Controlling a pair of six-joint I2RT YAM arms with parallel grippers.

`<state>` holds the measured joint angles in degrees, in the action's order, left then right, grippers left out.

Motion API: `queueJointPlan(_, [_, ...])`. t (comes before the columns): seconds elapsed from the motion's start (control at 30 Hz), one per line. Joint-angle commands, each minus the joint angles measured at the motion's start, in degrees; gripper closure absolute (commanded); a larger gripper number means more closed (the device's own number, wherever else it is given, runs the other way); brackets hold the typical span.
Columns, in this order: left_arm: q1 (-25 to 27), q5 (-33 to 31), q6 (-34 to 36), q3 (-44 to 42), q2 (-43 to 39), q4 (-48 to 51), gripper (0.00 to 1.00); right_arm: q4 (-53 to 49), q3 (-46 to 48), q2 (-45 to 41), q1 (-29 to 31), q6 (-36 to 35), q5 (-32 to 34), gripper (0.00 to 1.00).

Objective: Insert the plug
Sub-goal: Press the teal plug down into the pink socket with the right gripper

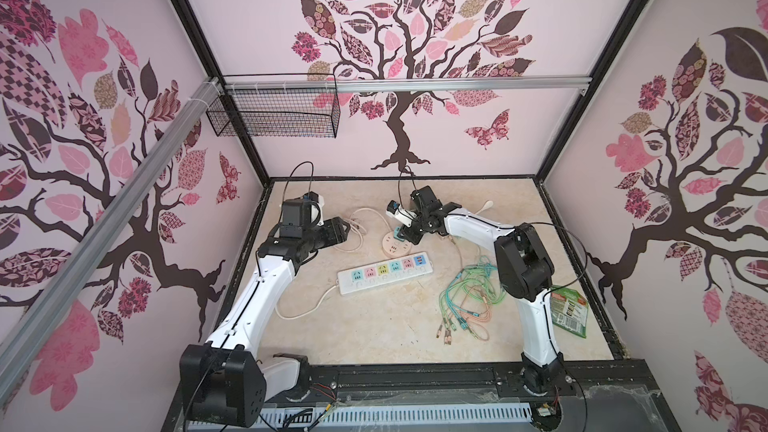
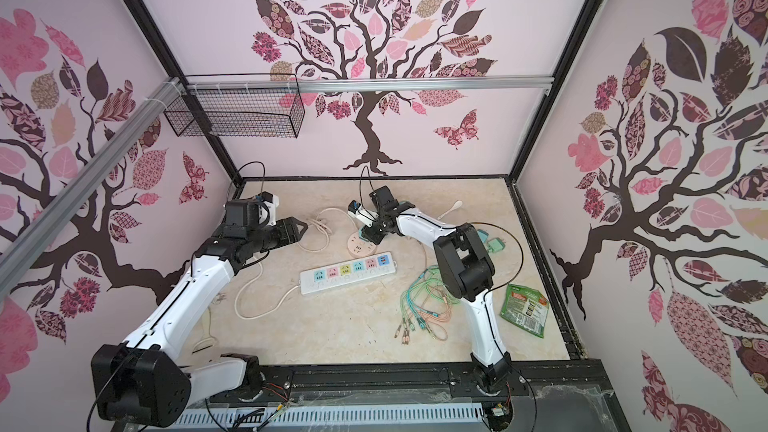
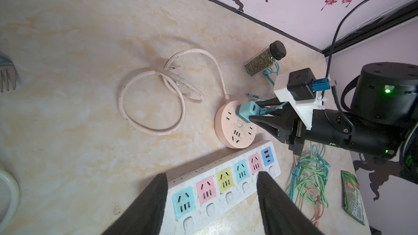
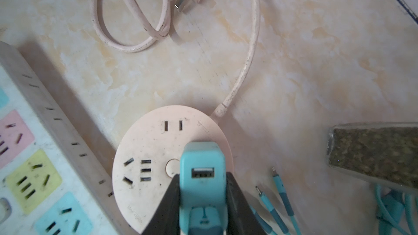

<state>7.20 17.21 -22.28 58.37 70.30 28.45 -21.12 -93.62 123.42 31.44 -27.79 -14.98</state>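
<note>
My right gripper [image 4: 202, 177] is shut on a teal plug [image 4: 201, 154] with a USB port on its back. The plug [image 3: 246, 110] stands tilted on the round pink socket [image 3: 228, 129], beside the socket's centre button; its prongs are hidden. In both top views the right gripper [image 1: 405, 234] sits over the round socket [image 1: 395, 248] at mid-table. My left gripper [image 3: 212, 175] is open and holds nothing. It hovers above the white power strip [image 3: 199, 168] with coloured outlets, well left of the round socket [image 2: 358, 248].
The round socket's pink cord [image 3: 153, 100] lies coiled to the left of it. A spice jar [image 3: 264, 61] lies near the back wall. Tangled green and teal cables [image 1: 469, 297] and a green packet [image 1: 569, 311] lie on the right. A fork [image 3: 6, 75] lies at the far left.
</note>
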Motion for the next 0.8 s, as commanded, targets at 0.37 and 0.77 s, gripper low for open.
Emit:
queueJointPlan(0.37, [-0.13,1.25,1.72,-0.03,-0.95,-0.17,0.29,-17.77,2.57,3.51,-2.31,2.54,5.98,0.70])
queueJointPlan(0.77, [-0.15,2.40,1.92,-1.27,-1.06,-1.37,0.28,-18.44,2.88,0.20,-2.18,3.97,3.67,0.52])
